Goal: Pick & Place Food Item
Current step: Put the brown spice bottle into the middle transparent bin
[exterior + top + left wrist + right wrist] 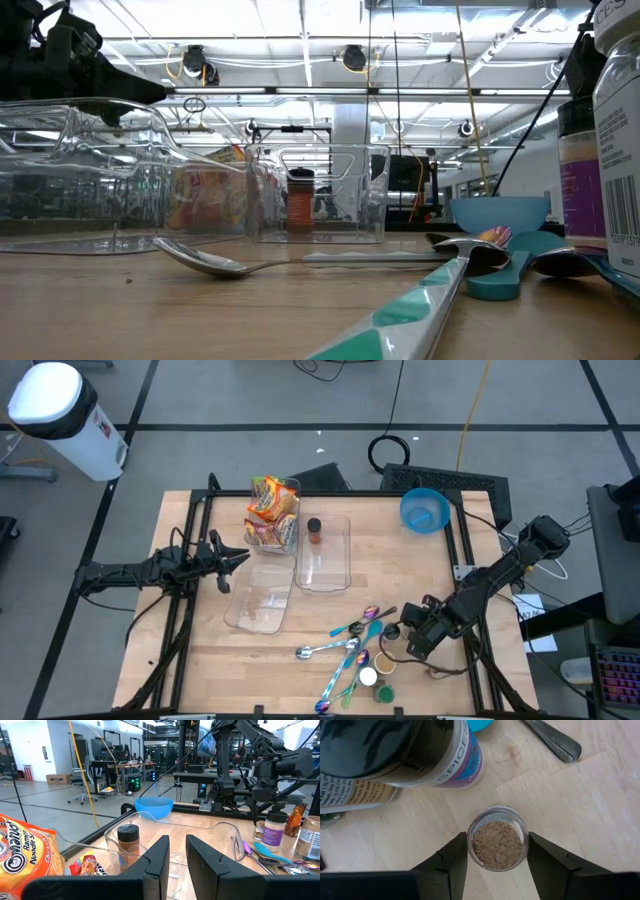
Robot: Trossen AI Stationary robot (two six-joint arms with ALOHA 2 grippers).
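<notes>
My right gripper (402,636) is at the table's near right, shut around a small clear jar of brown spice (497,845) that stands on the wood. A larger spice jar (445,755) lies just beyond it. My left gripper (238,558) waits at the table's left with its fingers a narrow gap apart (178,865), empty, pointing at a clear tub (325,550). A black-capped spice jar (314,530) stands in that tub. Orange noodle packets (272,510) stand in another clear tub. My right gripper has one finger on each side of the small jar's round wall (470,845), pinching it across its width. The fingers come from above, pointing down. The jar stands upright with its bottom on the table.
Several spoons (350,642) lie just left of my right gripper. More small jars (378,682) stand near the front edge. A blue bowl (424,510) sits at the far right. A flat clear tray (260,598) lies near my left gripper.
</notes>
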